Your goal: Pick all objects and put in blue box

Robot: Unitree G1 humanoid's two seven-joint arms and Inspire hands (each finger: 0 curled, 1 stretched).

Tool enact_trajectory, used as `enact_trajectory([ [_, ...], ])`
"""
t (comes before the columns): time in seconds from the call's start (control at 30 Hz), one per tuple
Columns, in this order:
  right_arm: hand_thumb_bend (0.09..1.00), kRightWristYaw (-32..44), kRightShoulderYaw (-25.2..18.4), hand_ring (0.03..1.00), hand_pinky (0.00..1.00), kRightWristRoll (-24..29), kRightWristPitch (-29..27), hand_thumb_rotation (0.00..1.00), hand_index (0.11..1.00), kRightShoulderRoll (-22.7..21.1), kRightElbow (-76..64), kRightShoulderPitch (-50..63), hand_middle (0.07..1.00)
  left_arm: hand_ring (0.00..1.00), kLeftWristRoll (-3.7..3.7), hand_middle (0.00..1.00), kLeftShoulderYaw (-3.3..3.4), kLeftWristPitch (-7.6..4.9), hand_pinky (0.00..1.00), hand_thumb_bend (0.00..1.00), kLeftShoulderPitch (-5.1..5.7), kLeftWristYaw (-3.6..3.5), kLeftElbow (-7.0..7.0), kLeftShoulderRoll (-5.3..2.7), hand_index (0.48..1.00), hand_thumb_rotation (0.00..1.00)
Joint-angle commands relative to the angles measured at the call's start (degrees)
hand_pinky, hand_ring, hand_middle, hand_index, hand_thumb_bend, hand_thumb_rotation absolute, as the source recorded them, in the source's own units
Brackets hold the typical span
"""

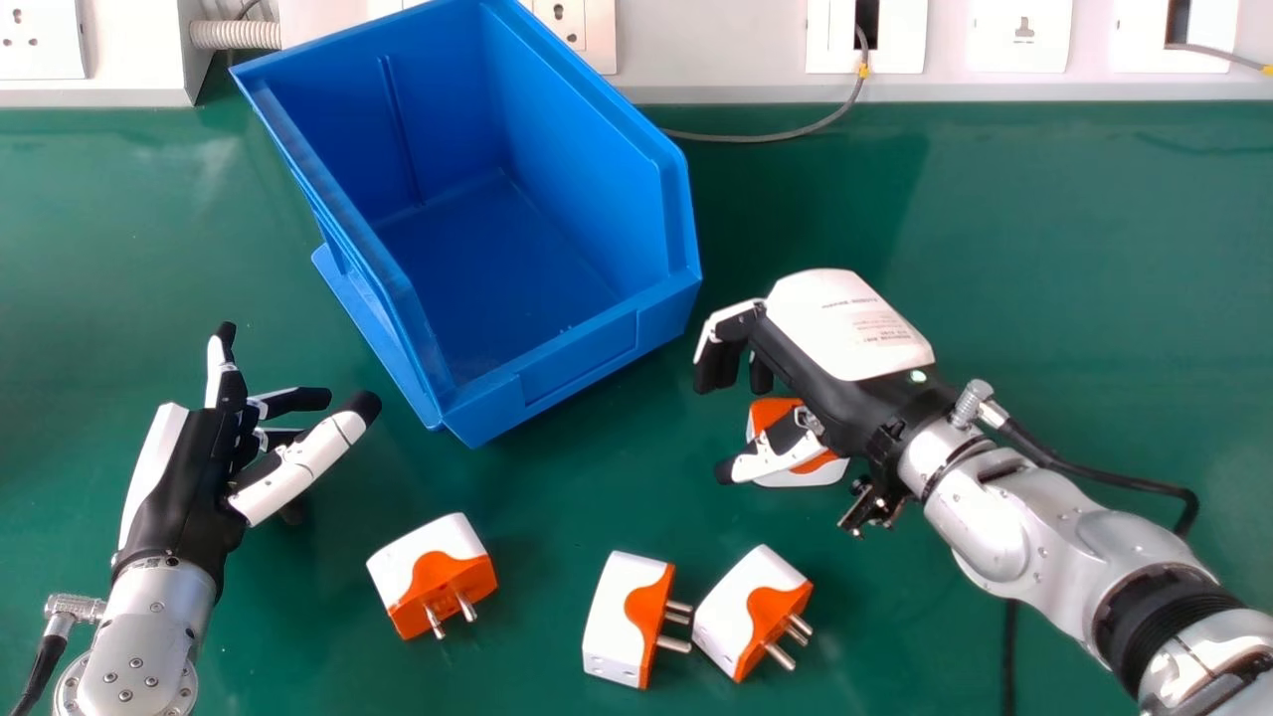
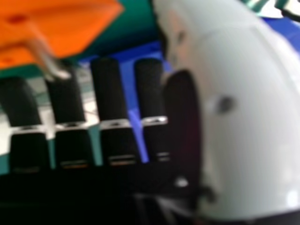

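Blue plastic is forming the box (image 1: pixel 577 363), which is sitting on the green surface (image 1: pixel 1044 249) beyond and between your two hands. Your right hand (image 1: pixel 845 328) is hovering unclenched, with a white-and-orange plug (image 1: pixel 774 410) lying partly beneath its thumb. Your left hand (image 1: pixel 179 487) is holding its fingers loose and released. Nearer you, the left plug (image 1: pixel 423 557) is lying apart, while the middle plug (image 1: pixel 615 612) is pointing its pins toward the right plug (image 1: pixel 741 602), just beside it.

This looks to be a lab or a workshop: there is a smooth green counter (image 1: pixel 1044 249), and along its far side runs white trunking (image 1: pixel 711 50) with power sockets (image 1: pixel 42 38) and thin grey cables (image 1: pixel 776 137).
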Motion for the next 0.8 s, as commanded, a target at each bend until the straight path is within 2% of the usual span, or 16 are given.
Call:
enact_trajectory([
  [0.0,0.498,-0.9,-1.4,0.445,0.34,1.2,-1.2,0.0,0.506,-1.4,-3.1,0.0,0.542,0.65,2.47,0.78,-3.76,5.12,0.55,0.78,4.77,-3.72,3.89,-3.81,0.838,0.54],
  [0.13,0.497,-1.6,-2.5,0.444,0.34,1.2,-2.1,0.0,0.505,-2.2,-6.3,1.0,0.541,0.65,2.28,0.78,-3.68,5.31,0.55,0.78,4.74,-3.82,3.79,-3.89,0.839,0.54],
  [0.4,0.496,-2.4,-3.9,0.442,0.34,0.9,-3.4,0.0,0.502,-2.8,-8.1,1.2,0.54,0.65,2.57,0.78,-3.85,5.17,0.55,0.78,4.74,-3.68,3.85,-3.82,0.839,0.54],
  [0.77,0.497,-1.2,-3.6,0.436,0.35,0.0,-0.8,0.0,0.513,-3.6,-8.7,1.3,0.522,0.65,2.55,0.78,-3.93,5.04,0.55,0.78,4.82,-4.04,3.8,-3.69,0.839,0.54],
])
